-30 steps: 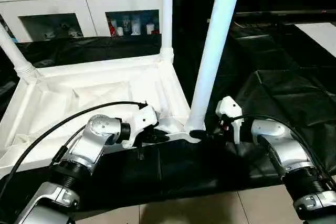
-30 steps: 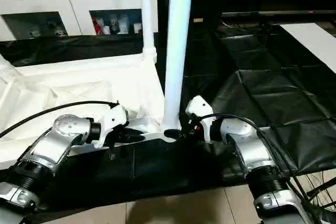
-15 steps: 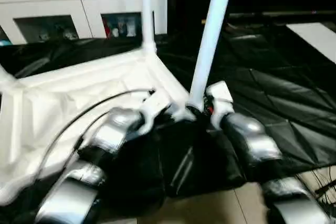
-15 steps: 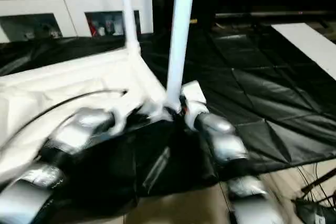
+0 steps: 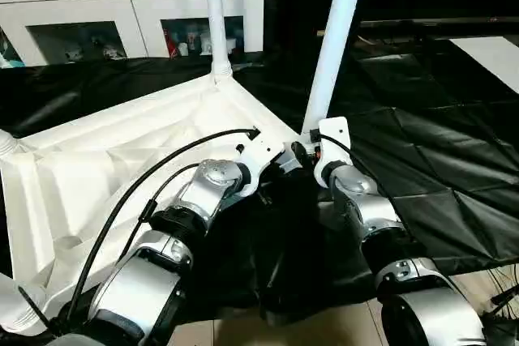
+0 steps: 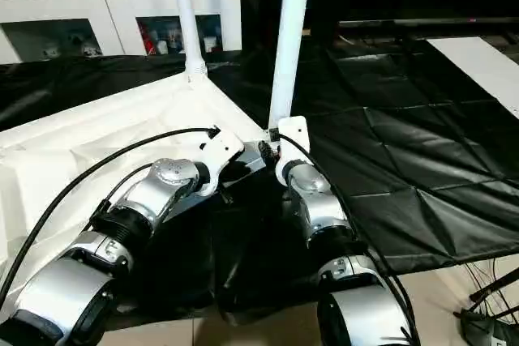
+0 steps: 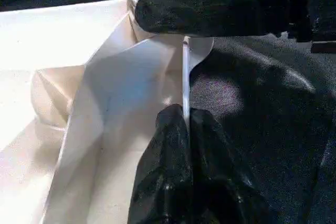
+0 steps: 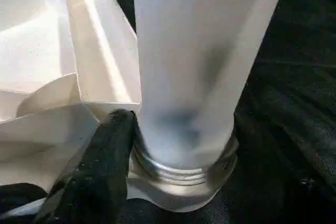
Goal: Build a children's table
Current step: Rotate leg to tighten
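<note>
Now my left hand (image 7: 185, 129) pinches the table top's (image 5: 122, 160) thin edge, my right hand (image 8: 157, 145) grips the near leg (image 5: 334, 46), whose threads still show, so more twisting is left.

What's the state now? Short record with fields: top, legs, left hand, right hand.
top: tabletop upside down on the black cloth
legs: three upright in corner sockets, near leg, far leg and left leg
left hand: left hand shut on the tabletop's rim by the near leg
right hand: right hand around the near leg's base, threads showing there
</note>
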Available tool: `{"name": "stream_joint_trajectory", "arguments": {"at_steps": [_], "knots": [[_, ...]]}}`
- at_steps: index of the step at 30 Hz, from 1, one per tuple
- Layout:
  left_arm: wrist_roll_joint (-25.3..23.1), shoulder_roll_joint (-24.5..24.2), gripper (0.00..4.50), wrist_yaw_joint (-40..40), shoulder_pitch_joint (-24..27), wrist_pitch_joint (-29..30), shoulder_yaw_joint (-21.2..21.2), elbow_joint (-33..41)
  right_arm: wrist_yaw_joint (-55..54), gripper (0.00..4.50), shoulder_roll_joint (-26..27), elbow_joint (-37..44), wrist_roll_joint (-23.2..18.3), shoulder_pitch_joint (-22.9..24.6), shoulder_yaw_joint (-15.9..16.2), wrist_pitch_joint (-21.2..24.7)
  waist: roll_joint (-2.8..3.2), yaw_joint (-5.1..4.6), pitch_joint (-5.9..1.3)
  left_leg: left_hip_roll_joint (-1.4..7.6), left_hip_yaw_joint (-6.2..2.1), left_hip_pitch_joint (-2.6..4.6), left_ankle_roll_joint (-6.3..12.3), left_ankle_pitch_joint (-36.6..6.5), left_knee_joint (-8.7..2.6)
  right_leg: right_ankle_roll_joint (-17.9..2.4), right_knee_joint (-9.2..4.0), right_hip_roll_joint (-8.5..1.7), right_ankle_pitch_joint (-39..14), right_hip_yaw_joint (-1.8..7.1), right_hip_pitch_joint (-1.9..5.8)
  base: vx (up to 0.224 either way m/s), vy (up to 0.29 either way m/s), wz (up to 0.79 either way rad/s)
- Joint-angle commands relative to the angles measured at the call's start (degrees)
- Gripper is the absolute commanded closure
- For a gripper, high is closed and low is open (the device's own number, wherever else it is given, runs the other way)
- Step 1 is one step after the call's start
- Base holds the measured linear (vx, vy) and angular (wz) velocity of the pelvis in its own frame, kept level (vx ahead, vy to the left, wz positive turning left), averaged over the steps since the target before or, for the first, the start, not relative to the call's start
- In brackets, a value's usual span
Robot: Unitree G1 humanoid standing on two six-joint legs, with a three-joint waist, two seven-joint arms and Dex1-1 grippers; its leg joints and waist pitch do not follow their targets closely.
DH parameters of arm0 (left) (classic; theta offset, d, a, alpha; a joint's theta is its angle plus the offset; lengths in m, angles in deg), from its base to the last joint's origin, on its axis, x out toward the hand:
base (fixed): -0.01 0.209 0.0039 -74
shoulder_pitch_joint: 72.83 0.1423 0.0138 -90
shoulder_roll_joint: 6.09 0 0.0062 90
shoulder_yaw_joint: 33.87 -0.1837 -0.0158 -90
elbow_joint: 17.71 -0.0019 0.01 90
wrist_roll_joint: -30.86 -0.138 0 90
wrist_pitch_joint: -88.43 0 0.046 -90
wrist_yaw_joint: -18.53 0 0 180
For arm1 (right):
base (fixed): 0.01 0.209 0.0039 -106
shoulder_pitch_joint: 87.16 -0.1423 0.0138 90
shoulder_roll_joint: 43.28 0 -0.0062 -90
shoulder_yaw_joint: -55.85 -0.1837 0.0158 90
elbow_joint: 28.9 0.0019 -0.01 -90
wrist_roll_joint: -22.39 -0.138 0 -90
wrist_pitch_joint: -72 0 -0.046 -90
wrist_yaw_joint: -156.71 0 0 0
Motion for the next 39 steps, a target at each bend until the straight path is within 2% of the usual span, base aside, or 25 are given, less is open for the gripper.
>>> {"name": "stream_joint_trajectory", "arguments": {"at_steps": [1,2,3,4,5,6,8,9,10,11,12,14,16,18,19,21,25,31,35,39], "knots": [[-0.43,0.22,4.5,-0.94,1.24,-1.04,-0.46,-2.7,2.15,1.06,1.79,-0.99,-0.84,-0.65,0.93,0.79,-0.71,0.08,-2.95,1.96,-1.09,-0.15,3.96,-11.25,-4.06,-12.0,-4.84,-3.29,-12.7,2.53,2.83,0.0,0.0,0.0],[-0.43,0.16,4.5,-0.57,1.24,-1.5,-0.56,-3.01,2.26,0.76,1.28,-1.13,-0.72,-0.83,0.8,0.52,-0.89,0.06,-2.92,2.02,-1.11,-0.11,3.79,-11.55,-4.13,-11.61,-4.97,-3.33,-13.75,2.52,2.77,0.0,0.0,0.0],[-0.44,0.14,4.5,-0.3,1.28,-1.6,-0.51,-3.11,2.35,0.76,0.98,-1.18,-0.61,-0.91,0.69,0.37,-0.82,0.08,-2.92,2.0,-1.13,-0.11,3.72,-11.68,-4.13,-11.5,-4.97,-3.32,-14.12,2.52,2.76,0.0,0.0,0.0],[-0.39,-0.08,4.5,0.42,1.53,-1.91,-0.52,-2.77,2.74,0.72,-0.22,-0.84,0.11,-0.84,1.03,-0.1,-1.19,-0.02,-2.91,2.0,-1.08,-0.17,3.68,-11.93,-4.12,-11.24,-5.05,-3.33,-14.78,2.55,2.76,0.0,0.0,0.0],[-0.37,-0.23,4.5,0.9,1.72,-2.13,-0.54,-2.51,3.05,0.68,-1.08,-0.57,0.64,-0.76,1.29,-0.43,-1.18,0.12,-2.95,2.04,-1.11,-0.15,3.8,-11.42,-4.1,-11.15,-5.0,-3.39,-14.65,2.55,2.81,0.0,0.0,0.0],[-0.37,-0.29,4.5,1.05,1.77,-2.27,-0.55,-2.46,3.12,0.58,-1.38,-0.55,0.87,-0.74,1.43,-0.54,-1.08,0.09,-2.93,2.04,-1.11,-0.18,3.84,-11.14,-4.06,-11.21,-4.94,-3.4,-14.43,2.58,2.73,0.0,0.0,0.0],[-0.07,-1.07,4.5,3.65,2.61,-4.21,-0.69,-1.51,5.08,0.33,-5.08,-0.42,3.33,-0.52,3.1,-2.12,-1.4,0.27,-3.0,2.04,-1.04,-0.22,4.26,-10.11,-3.92,-11.5,-4.82,-3.47,-13.44,2.55,2.75,0.0,0.0,0.0],[-0.07,-1.07,4.5,3.65,2.61,-4.21,-0.69,-1.51,5.08,0.24,-5.08,-0.42,3.33,-0.52,3.1,-2.12,-1.37,0.33,-3.07,1.97,-0.98,-0.23,4.5,-9.59,-3.84,-11.58,-4.75,-3.4,-12.7,2.54,2.83,0.0,0.0,0.0],[0.17,-1.43,4.5,4.53,3.0,-4.44,-0.62,-1.0,6.97,0.24,-6.22,-0.05,3.28,-0.32,3.21,-2.44,-1.37,0.37,-3.01,2.0,-0.91,-0.23,4.89,-8.92,-3.82,-11.87,-4.62,-3.37,-11.54,2.61,2.77,0.0,0.0,0.0],[0.4,-2.79,4.5,8.18,4.35,-6.46,-1.4,0.84,16.23,0.13,-8.62,2.74,0.89,1.08,3.48,-3.12,-1.19,0.46,-3.05,1.92,-0.92,-0.4,5.39,-8.73,-3.74,-12.04,-4.54,-3.43,-11.01,2.58,2.95,0.0,0.0,0.0],[0.53,-3.33,4.5,9.43,4.87,-6.74,-1.63,1.58,19.48,0.13,-9.59,4.04,0.25,1.76,3.88,-3.21,-1.37,0.6,-3.15,1.93,-0.9,-0.46,6.18,-9.13,-3.63,-12.07,-4.57,-3.47,-10.53,2.48,3.19,0.0,0.0,0.0],[0.07,-4.81,4.5,11.55,6.0,-9.59,-2.67,2.92,24.5,0.13,-12.35,5.96,0.37,3.3,5.15,-4.29,-1.35,0.73,-3.13,2.09,-0.89,-0.61,7.64,-7.86,-3.53,-12.42,-4.4,-3.43,-8.95,2.51,3.13,0.0,0.0,0.0],[0.26,-6.11,4.5,14.3,7.18,-11.67,-3.32,4.18,29.43,0.13,-14.8,7.45,0.67,4.9,6.74,-5.7,-1.37,0.93,-3.12,2.18,-0.9,-0.57,7.89,-8.34,-3.52,-12.33,-4.44,-3.47,-9.41,2.47,3.14,0.0,0.0,0.0],[0.87,-7.02,4.5,17.07,8.17,-12.24,-3.64,5.5,33.67,0.13,-16.19,9.14,-0.14,6.37,7.59,-6.77,-1.3,0.76,-3.03,2.19,-0.93,-0.61,7.51,-8.82,-3.63,-12.38,-4.54,-3.46,-10.96,2.41,3.07,0.0,0.0,0.0],[1.1,-7.45,4.5,18.3,8.66,-12.62,-3.77,6.2,35.57,0.13,-16.75,10.01,-0.82,7.05,7.99,-7.26,-0.98,0.93,-2.99,2.39,-1.01,-0.47,7.2,-9.5,-3.7,-12.39,-4.63,-3.53,-11.99,2.42,3.0,0.0,0.0,0.0],[2.07,-8.67,4.5,21.67,10.25,-12.19,-4.1,9.22,40.66,0.13,-18.02,12.87,-3.03,8.74,8.29,-6.66,-0.98,0.81,-2.99,2.49,-0.92,-0.38,6.84,-10.18,-3.78,-12.76,-4.65,-3.35,-11.97,2.47,2.91,0.0,0.0,0.0],[4.02,-10.76,4.5,27.04,12.95,-11.39,-4.69,14.46,46.26,0.13,-19.44,16.31,-4.56,10.71,8.79,-5.3,-0.89,0.85,-2.97,2.82,-0.97,-0.46,6.75,-10.33,-3.9,-13.75,-4.3,-3.37,-10.52,2.51,2.88,0.0,0.0,0.0],[5.57,-12.75,4.5,31.52,15.45,-10.3,-4.57,19.02,48.13,0.13,-19.95,16.68,-4.17,11.25,9.8,-4.9,-0.91,0.94,-2.74,2.75,-0.89,-0.16,5.15,-11.9,-4.1,-12.68,-4.79,-3.43,-15.32,2.64,2.46,0.0,0.0,0.0],[5.63,-13.14,4.5,31.73,15.91,-9.59,-4.5,20.22,49.58,0.13,-20.41,16.89,-3.65,11.4,10.54,-4.65,-1.01,0.89,-2.8,2.68,-0.98,-0.29,4.93,-11.44,-4.12,-12.28,-4.64,-3.42,-14.43,2.67,2.59,0.0,0.0,0.0],[5.7,-13.53,4.5,31.8,16.27,-8.66,-4.27,21.56,50.72,0.13,-20.97,17.23,-3.35,11.79,10.97,-4.32,-1.05,0.94,-2.93,2.64,-0.91,-0.38,5.62,-9.47,-3.94,-13.01,-4.28,-3.31,-11.27,2.63,2.68,0.0,0.0,0.0]]}}
